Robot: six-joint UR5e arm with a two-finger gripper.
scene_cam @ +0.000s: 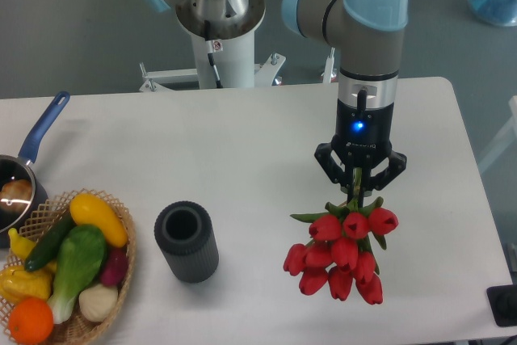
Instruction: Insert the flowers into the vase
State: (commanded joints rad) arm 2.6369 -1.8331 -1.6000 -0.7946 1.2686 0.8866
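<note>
Your dark grey ribbed cylindrical vase [187, 241] stands upright on the white desk [242, 143], its round mouth showing nothing inside. At its nine o'clock, a woven wicker basket [123, 258] holds yellow, green, purple, white and orange vegetables; just beyond at ten o'clock sits a blue-handled saucepan [31, 155]. At the vase's three o'clock, well apart, your end effector [356, 187] is clenched on the stems of the bunch of red tulips with green leaves [343, 252], blooms hanging down.
</note>
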